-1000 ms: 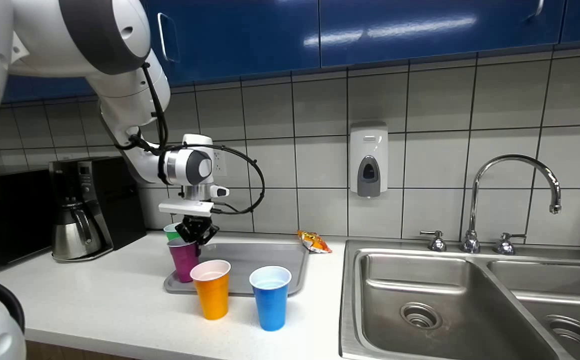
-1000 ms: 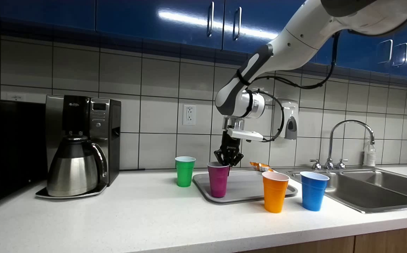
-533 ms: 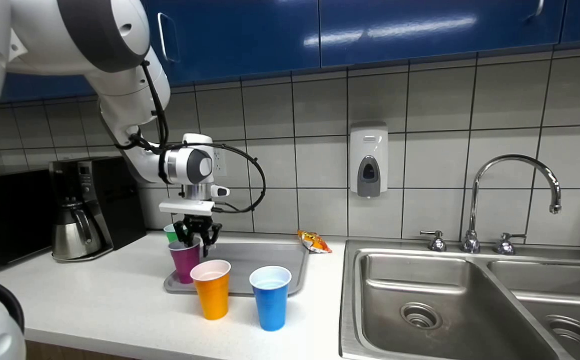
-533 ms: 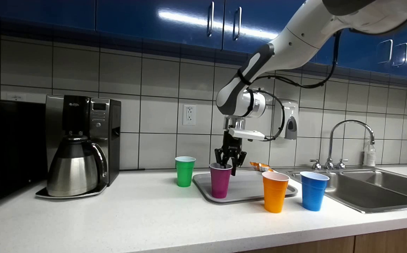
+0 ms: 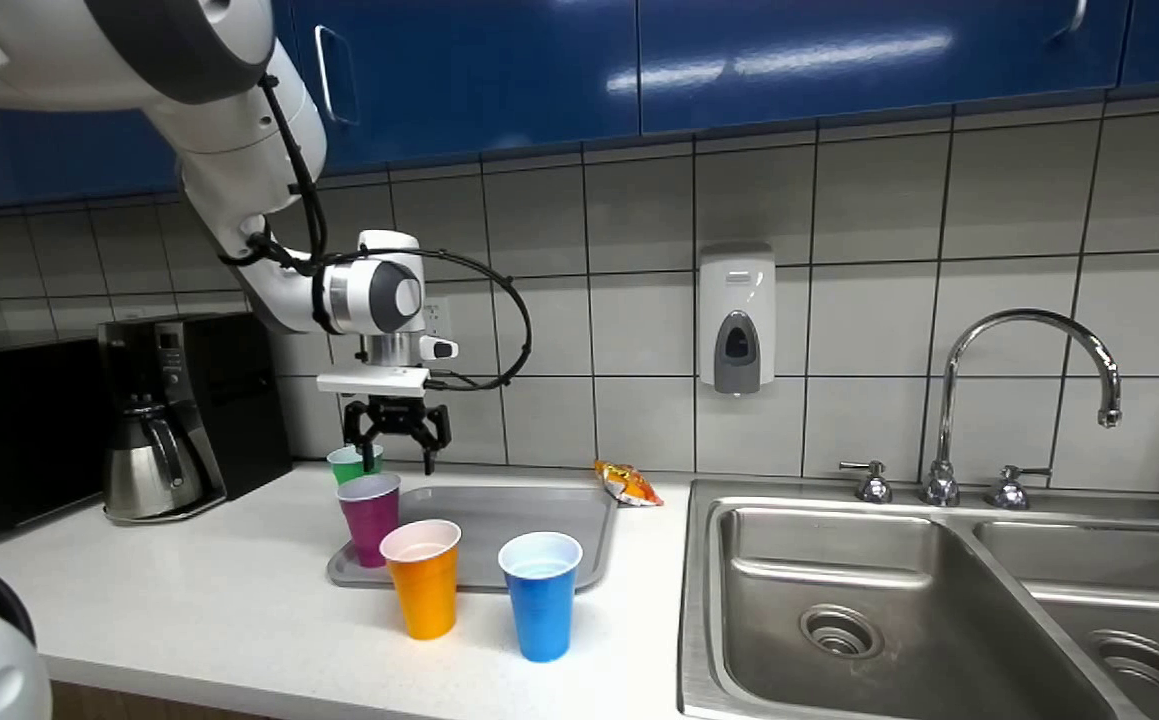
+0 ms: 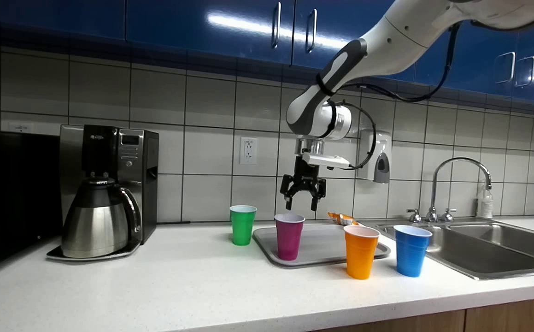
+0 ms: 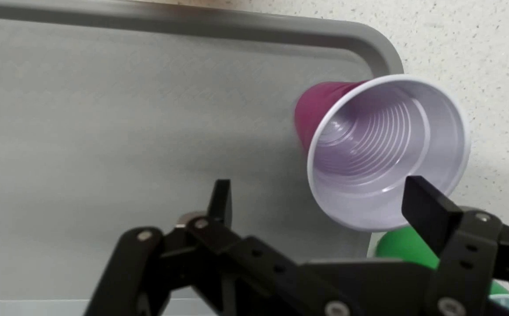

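My gripper (image 6: 301,208) hangs open above the magenta cup (image 6: 289,240), apart from it, with nothing between its fingers. That cup stands upright on the left end of the grey tray (image 6: 326,244). In the wrist view I look into the cup's pale inside (image 7: 368,149); one black finger (image 7: 430,210) overlaps its rim from this angle, while the opposite finger (image 7: 221,202) is over bare tray. A green cup (image 6: 243,226) stands on the counter behind, partly hidden in the wrist view. An orange cup (image 5: 425,595) and a blue cup (image 5: 542,605) stand at the front.
A coffee maker with a steel carafe (image 6: 96,230) stands to the left. An orange snack bag (image 5: 627,484) lies behind the tray by the wall. On the right are the steel sink (image 5: 704,600) and its faucet (image 5: 949,400). Blue cabinets (image 5: 839,60) hang overhead.
A second ago the jaws were closed at the magenta cup's rim. They have since spread apart, and the gripper has risen off the cup, which stays on the tray.
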{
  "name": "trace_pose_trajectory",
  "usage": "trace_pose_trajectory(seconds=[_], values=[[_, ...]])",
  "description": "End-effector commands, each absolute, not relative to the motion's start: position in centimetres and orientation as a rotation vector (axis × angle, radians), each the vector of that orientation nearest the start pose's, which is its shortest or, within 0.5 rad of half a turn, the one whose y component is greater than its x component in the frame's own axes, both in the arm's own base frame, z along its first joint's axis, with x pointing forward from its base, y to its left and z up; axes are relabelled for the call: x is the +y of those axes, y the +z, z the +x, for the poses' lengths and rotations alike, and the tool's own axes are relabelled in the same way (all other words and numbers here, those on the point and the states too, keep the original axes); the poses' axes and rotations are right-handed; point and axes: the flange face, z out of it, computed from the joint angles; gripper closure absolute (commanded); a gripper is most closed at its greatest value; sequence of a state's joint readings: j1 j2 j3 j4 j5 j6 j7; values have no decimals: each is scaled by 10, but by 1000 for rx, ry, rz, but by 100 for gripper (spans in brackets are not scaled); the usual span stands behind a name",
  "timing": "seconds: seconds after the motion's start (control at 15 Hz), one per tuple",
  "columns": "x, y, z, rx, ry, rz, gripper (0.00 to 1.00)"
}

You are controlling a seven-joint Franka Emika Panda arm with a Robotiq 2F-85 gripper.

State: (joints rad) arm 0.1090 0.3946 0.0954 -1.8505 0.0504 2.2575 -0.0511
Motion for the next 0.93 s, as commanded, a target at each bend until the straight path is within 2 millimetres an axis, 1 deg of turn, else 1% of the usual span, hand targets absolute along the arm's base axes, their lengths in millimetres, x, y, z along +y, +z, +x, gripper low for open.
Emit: trace_pose_trajectory(seconds=[0.0, 0.4, 0.87], values=[[133, 333, 629, -338, -38, -3052, 0], [158, 331, 647, -347, -95, -3034, 0], [191, 306, 677, -310, -189, -3015, 0]])
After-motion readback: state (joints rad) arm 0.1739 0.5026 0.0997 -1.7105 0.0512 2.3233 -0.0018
